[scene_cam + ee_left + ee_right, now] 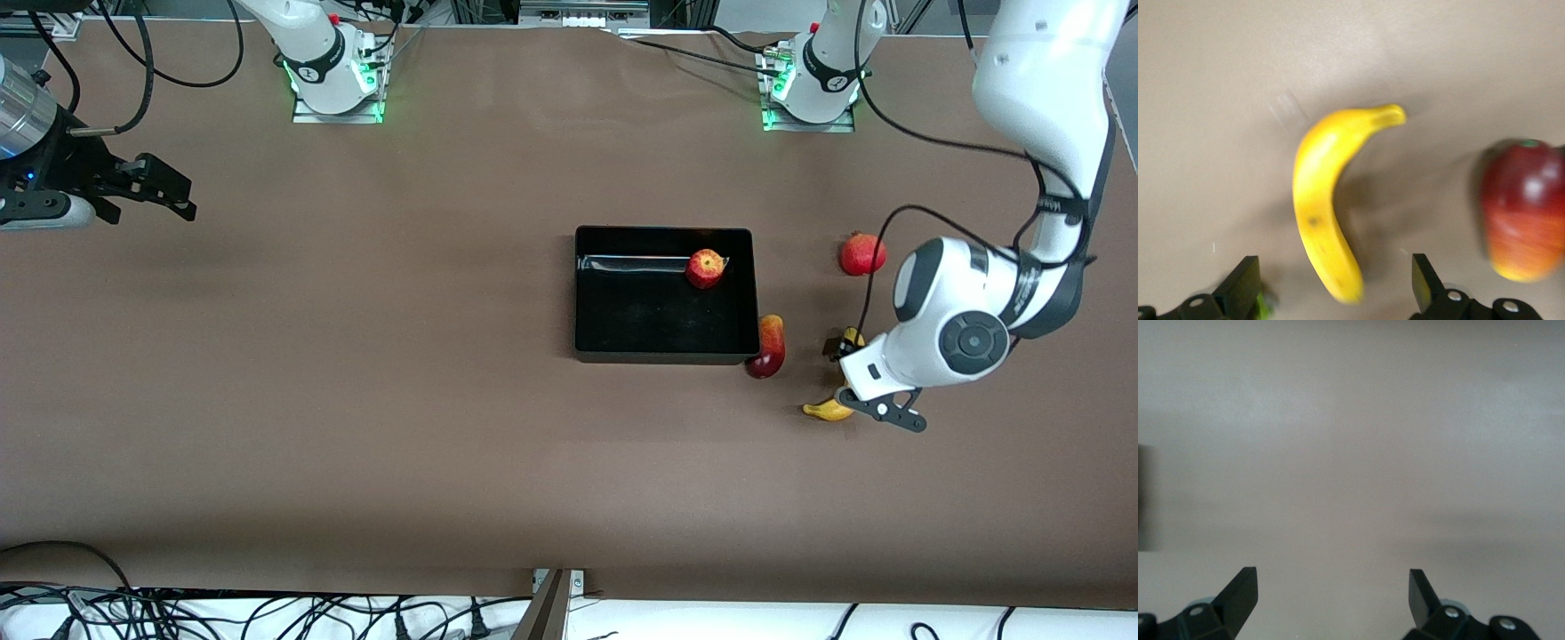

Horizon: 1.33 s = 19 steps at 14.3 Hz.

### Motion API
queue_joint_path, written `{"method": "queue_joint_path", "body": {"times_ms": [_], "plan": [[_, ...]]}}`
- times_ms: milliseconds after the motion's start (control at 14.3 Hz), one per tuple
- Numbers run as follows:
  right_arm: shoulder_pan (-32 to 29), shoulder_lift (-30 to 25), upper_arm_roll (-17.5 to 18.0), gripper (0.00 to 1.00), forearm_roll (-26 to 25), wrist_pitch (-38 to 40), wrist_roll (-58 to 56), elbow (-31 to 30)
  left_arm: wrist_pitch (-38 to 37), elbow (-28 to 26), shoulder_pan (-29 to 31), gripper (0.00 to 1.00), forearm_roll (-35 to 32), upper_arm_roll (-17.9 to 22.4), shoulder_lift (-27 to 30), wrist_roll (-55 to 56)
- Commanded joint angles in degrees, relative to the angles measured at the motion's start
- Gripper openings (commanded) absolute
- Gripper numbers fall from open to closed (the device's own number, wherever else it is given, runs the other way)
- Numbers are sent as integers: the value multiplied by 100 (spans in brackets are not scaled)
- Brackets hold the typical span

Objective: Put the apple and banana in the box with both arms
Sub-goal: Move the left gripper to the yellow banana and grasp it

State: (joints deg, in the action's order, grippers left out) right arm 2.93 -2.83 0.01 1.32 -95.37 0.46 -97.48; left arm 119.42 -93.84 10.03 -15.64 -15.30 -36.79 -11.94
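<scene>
- We see a brown worktop (356,373) carrying everything.
- We see an elongated red-yellow mango (768,346) lying on it.
- We see a solid red round fruit (861,254) with a crown tip, farther from the front camera than the mango.

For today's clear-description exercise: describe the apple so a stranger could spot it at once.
Find the shallow glossy black plastic box mid-table. The small round red apple with yellowish streaks lies inside it, toward the robot bases. It is the only fruit in the box; the other fruits lie outside on the table.
</scene>
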Motion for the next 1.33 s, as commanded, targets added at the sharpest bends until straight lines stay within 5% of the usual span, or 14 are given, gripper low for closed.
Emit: {"method": "queue_joint_path", "body": {"times_ms": [0, 70, 210, 421, 491, 701, 1121, 1262], "plan": [[-56, 1, 43, 100, -44, 18, 33, 72, 317, 182, 175, 100, -115, -79, -389, -546], [-56, 1, 43, 100, -44, 18, 33, 72, 318, 182, 175, 100, -115, -78, -416, -555], [-56, 1, 43, 100, -44, 18, 24, 72, 318, 173, 184, 69, -115, -78, -504, -572], [-56, 1, 43, 100, -44, 27, 33, 72, 266, 104, 184, 10, -115, -78, -513, -572], [-56, 1, 43, 100, -44, 27, 33, 72, 266, 103, 193, 0, -106, -78, -530, -572], [-65, 1, 43, 100, -44, 27, 24, 72, -57, 208, 175, 0, -115, -35, -426, -537], [-65, 10, 43, 100, -44, 18, 24, 72, -2640, 1929, -272, 0, 8, -166, -127, -258], [-65, 10, 43, 100, -44, 18, 24, 72, -2968, 1914, -614, 0, 296, -245, 127, 539]]}}
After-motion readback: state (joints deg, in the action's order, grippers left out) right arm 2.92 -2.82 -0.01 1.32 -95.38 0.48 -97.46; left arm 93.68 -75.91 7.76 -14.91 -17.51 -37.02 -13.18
